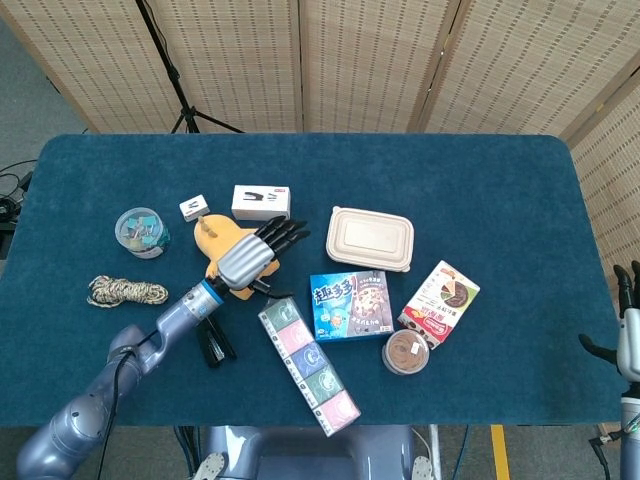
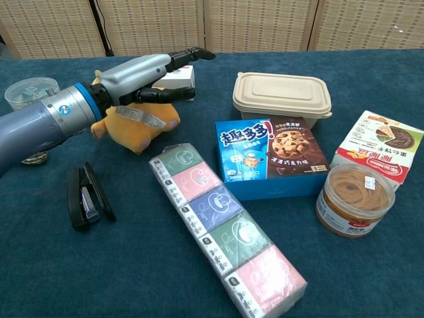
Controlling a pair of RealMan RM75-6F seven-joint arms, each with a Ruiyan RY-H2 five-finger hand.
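My left hand (image 1: pixel 252 258) (image 2: pixel 142 74) is stretched flat over a yellow plush toy (image 1: pixel 214 239) (image 2: pixel 134 129), its fingers straight and apart, pointing toward the beige lidded container (image 1: pixel 369 238) (image 2: pixel 282 95). The thumb lies close over the toy's top, and nothing is gripped. The hand covers the toy's right half in the head view. A white box (image 1: pixel 261 201) (image 2: pixel 180 77) lies just behind the fingers. My right hand (image 1: pixel 629 320) shows only at the far right edge of the head view, fingers upright and empty, off the table's side.
A black stapler (image 1: pixel 212 340) (image 2: pixel 86 197) lies by my left forearm. A strip of tissue packs (image 1: pixel 308 363) (image 2: pixel 222 225), a blue cookie box (image 1: pixel 350 304), a brown jar (image 1: pixel 406 352) and a snack box (image 1: pixel 440 302) fill the middle right. A rope coil (image 1: pixel 125 291), clip tub (image 1: pixel 141 231) and small eraser (image 1: pixel 194 207) sit left.
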